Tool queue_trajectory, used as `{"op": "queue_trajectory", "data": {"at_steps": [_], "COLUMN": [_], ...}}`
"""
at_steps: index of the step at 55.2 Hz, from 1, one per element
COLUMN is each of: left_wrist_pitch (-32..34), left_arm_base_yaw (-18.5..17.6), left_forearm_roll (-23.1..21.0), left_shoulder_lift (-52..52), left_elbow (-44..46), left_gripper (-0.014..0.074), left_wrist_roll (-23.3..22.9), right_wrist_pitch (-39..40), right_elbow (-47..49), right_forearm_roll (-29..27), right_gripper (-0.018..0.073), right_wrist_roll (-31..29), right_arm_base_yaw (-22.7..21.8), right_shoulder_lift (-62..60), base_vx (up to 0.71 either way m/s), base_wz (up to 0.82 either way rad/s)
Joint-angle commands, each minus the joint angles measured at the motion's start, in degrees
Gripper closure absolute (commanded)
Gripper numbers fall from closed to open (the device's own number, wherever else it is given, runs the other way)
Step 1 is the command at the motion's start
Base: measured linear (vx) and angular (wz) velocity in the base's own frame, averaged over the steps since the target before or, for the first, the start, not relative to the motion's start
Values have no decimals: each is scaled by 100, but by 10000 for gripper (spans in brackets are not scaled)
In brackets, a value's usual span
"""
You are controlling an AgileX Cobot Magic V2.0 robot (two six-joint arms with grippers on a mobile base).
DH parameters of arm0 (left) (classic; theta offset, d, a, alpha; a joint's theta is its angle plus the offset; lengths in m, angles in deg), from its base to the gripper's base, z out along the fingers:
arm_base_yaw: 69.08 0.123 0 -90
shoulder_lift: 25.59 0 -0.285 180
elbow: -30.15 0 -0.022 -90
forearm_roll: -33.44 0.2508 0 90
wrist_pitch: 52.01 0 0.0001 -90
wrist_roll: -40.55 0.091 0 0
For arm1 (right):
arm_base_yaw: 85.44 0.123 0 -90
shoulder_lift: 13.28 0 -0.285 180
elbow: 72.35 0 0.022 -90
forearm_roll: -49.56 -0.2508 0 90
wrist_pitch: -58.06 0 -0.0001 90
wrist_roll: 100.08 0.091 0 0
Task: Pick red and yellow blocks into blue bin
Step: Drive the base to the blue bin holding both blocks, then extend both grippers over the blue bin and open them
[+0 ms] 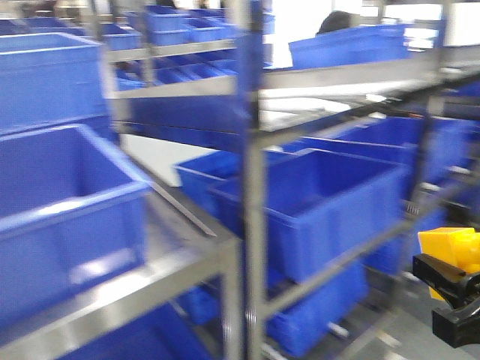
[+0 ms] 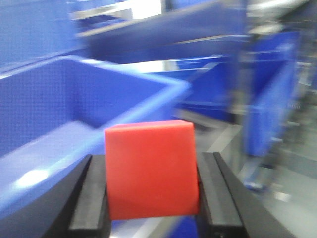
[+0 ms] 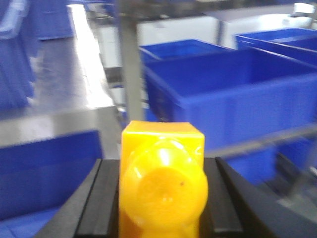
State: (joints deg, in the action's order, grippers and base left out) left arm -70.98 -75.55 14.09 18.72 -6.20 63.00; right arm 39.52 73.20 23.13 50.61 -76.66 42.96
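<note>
The red cube [image 2: 148,166] is being held between the two black fingers [image 2: 94,198] of the left gripper [image 2: 151,191], which is being kept closed to about the cube's width, with opposite flat faces being pressed. Just beyond it and to the left, the open blue bin [image 2: 148,79] is being approached at rim level. The cube is not yet above the bin's floor, as far as the blurred wrist view allows a judgement. The yellow brick [image 3: 162,183] is likewise being clamped by the right gripper [image 3: 162,171], its flat sides being squeezed and its rounded, studded face being turned toward the camera. In the exterior view the same brick is being carried low at the right edge, well apart from the tubs on the steel racking [image 1: 251,225]. Which tub is meant for it cannot be told from there. Both blocks are being judged as light, rigid and hard plastic (nothing here looks likely to crush or bend), so a modest squeeze is being considered sufficient. Their glossy skins are being rated slippery, though, so the hold is best being taken on parallel flat faces rather than on the brick's curved studs, where the pads would be sliding off. A short drop into the bin is being regarded as harmless.
</note>
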Motion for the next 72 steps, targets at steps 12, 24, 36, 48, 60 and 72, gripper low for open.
{"op": "queue_trajectory", "data": {"at_steps": [12, 24, 36, 48, 60, 72], "left_wrist_pitch": [476, 476, 476, 476, 476, 476], "left_arm_base_yaw": [-27, -27, -27, -27, -27, -27], "left_forearm_roll": [-90, -90, -90, -90, -90, -90], "left_shoulder_lift": [1, 1, 1, 1, 1, 1], "left_elbow": [158, 158, 158, 158, 158, 158], "left_gripper": [594, 594, 594, 594, 594, 594], "left_wrist_roll": [-44, -44, -44, -44, -44, -44], "right_wrist_pitch": [393, 393, 393, 393, 394, 393], "right_elbow": [172, 172, 172, 172, 172, 172], "right_forearm_roll": [-52, -52, -52, -52, -52, -52], "right_gripper": [569, 569, 569, 569, 569, 569], "right_wrist_roll": [-18, -18, -18, -18, -18, -18], "right_arm_base_yaw": [-14, -14, -14, -14, -14, -14], "right_shoulder_lift": [-54, -54, -54, -54, -34, -35], "base_vx": [28, 21, 16, 13, 6, 1], "base_wz": [75, 64, 63, 54, 25, 3]}}
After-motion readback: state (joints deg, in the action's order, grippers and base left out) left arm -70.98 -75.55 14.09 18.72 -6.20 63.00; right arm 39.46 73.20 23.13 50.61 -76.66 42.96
